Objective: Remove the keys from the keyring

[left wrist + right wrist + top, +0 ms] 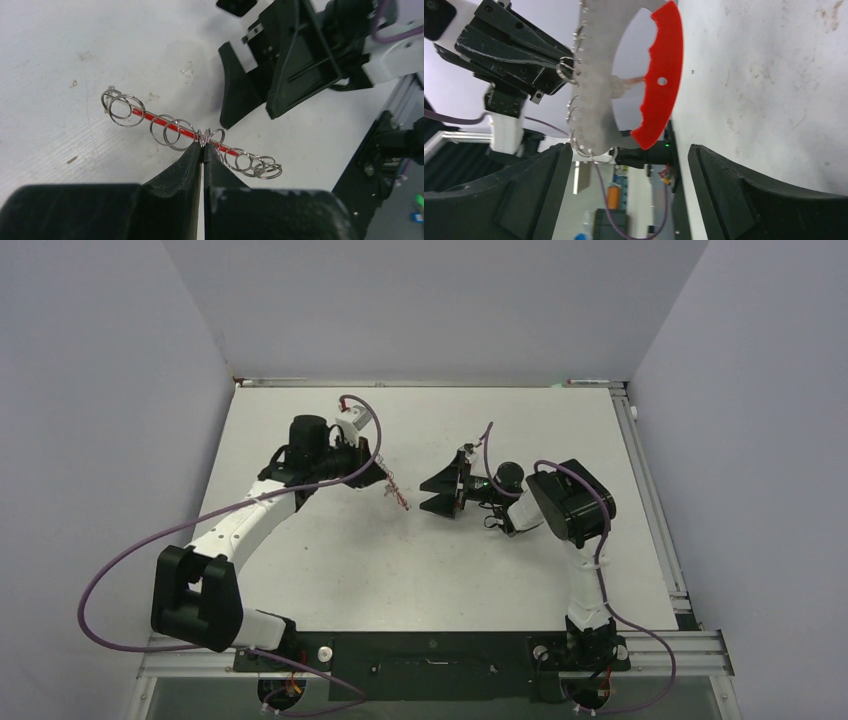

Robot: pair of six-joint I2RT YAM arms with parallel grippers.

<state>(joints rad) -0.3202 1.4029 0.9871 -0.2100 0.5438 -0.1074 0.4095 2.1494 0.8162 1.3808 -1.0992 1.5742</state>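
White table [330,580], scuffed, speckled; grey walls [430,300] on three sides; aluminium rail [655,505] along right edge.

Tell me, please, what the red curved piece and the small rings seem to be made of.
The red curved piece looks like rigid plastic: flat, bright red, matte, with a clean round hole. The rings look like thin steel wire, though the alloy is unclear: silvery with bright glints.
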